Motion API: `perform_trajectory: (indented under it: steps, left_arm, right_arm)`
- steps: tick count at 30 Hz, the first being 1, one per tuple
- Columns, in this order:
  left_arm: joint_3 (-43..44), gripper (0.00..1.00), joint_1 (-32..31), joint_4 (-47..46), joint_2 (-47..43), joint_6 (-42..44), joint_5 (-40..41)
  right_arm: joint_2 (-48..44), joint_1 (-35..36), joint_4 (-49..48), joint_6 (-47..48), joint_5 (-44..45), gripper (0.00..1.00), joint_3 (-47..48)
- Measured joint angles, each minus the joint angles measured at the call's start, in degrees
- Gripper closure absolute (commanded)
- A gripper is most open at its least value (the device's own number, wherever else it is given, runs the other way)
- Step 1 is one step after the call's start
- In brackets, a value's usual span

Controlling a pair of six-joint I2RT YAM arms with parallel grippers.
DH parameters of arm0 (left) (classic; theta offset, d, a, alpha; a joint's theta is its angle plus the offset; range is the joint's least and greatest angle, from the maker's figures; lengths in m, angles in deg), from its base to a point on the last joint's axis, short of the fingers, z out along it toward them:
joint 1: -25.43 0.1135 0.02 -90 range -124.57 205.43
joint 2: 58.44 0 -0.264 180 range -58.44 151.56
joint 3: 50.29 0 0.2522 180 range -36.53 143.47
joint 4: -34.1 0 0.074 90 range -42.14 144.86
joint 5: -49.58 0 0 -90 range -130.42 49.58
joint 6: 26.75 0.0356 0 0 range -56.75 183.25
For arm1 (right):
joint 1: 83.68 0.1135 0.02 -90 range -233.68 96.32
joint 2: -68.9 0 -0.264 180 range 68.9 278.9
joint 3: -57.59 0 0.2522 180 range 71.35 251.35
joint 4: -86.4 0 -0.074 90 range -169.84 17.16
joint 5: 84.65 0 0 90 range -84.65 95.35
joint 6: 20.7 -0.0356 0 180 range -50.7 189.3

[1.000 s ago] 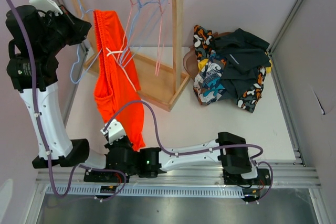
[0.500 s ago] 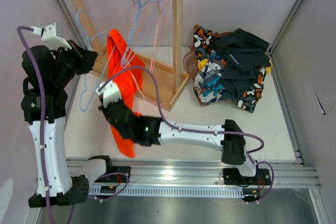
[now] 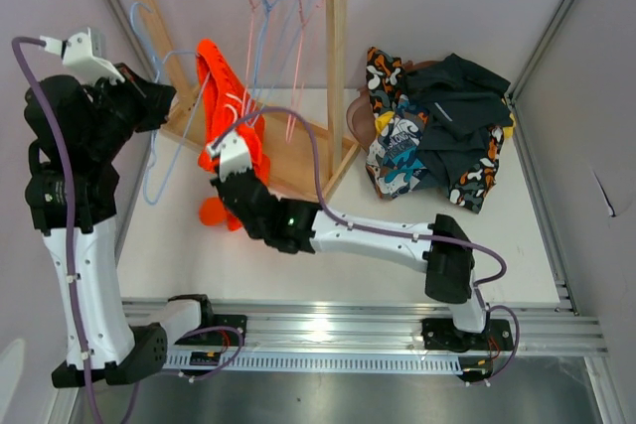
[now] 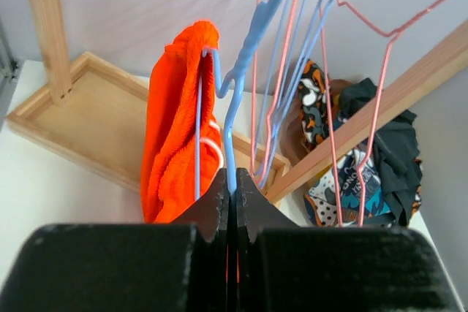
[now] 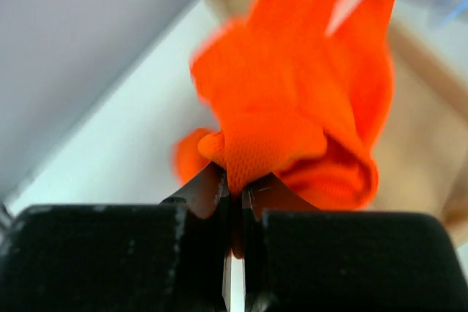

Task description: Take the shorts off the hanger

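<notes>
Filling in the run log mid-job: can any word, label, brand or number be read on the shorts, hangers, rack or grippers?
No text can be read in any view.
orange shorts, blue hanger, wooden rack: no text on them.
black shorts: one small pale mark, too small to read.
left gripper, right gripper: no legible marking.

Top view: fixed high behind both bases, looking down across the bench [image 3: 378, 201]. Left wrist: close behind the left tool [image 4: 232, 180], facing the rack [image 4: 66, 129] beyond. Right wrist: tight behind the right tool [image 5: 232, 184]. Shared by all: orange shorts [image 3: 221, 86].
</notes>
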Motion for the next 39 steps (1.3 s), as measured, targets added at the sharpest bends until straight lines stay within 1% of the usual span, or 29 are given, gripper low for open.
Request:
perform_trajectory:
  steps: [3, 6, 10, 11, 13, 14, 16, 18, 20, 23, 27, 31, 34, 39]
  left_arm:
    - [8.59, 1.00, -0.02, 3.08, 5.11, 0.24, 0.57]
    - [15.58, 0.97, -0.02, 4.70, 9.40, 0.11, 0.00]
    - [16.22, 1.00, -0.04, 5.68, 10.67, -0.33, -3.43]
    - [15.37, 1.00, -0.09, 5.33, 10.69, -0.42, -4.63]
    - [10.73, 1.00, -0.57, 4.85, 9.64, -0.33, -6.21]
    - [7.41, 1.00, -1.31, 4.17, 8.94, -0.28, -6.12]
    - [-2.47, 1.00, -3.54, 2.19, 6.23, 0.04, -5.27]
    - [-11.06, 1.00, -6.78, 3.26, 4.31, 0.17, -2.95]
    - [-17.03, 1.00, -9.60, 5.70, 3.10, 0.22, 0.11]
    - [-22.01, 1.00, -11.96, 7.48, 0.96, -0.37, 5.42]
    - [-23.32, 1.00, -12.52, 11.47, -4.33, -0.39, 8.66]
    - [-21.57, 1.00, -14.08, 14.80, -8.57, -0.39, 11.13]
    - [-18.32, 1.00, -15.72, 16.55, -8.74, -0.39, 12.55]
    - [-9.99, 1.00, -17.94, 17.94, -5.75, 0.74, 18.51]
  right_arm:
    - [-1.53, 2.71, -0.52, -2.29, 0.02, 1.00, -9.09]
    - [-2.01, 5.40, -0.42, -4.76, 0.07, 1.00, -14.25]
    - [-2.75, 7.19, -0.66, -7.10, 0.13, 1.00, -16.63]
    - [-2.84, 7.23, -0.68, -7.50, 0.09, 1.00, -16.65]
    - [-2.99, 6.91, -1.22, -8.09, -0.11, 1.00, -16.65]
    - [-2.99, 6.58, -1.68, -8.15, -0.39, 1.00, -16.63]
    - [-2.99, 5.79, -1.95, -8.09, -1.01, 1.00, -16.35]
    - [-2.84, 4.85, -1.86, -7.80, -1.38, 1.00, -15.34]
    - [-2.34, 3.80, -1.88, -7.17, -1.68, 1.00, -13.53]
    - [-2.14, 2.32, -1.49, -6.23, -2.51, 1.00, -11.87]
    - [-2.08, 1.20, -1.81, -5.40, -2.99, 1.00, -11.56]
    - [-2.51, 0.37, -2.05, -5.01, -2.58, 1.00, -12.35]
    - [-4.72, 0.35, -2.25, -5.20, -1.95, 1.00, -16.04]
    - [-9.16, 1.09, -2.14, -7.13, -0.92, 1.00, -23.41]
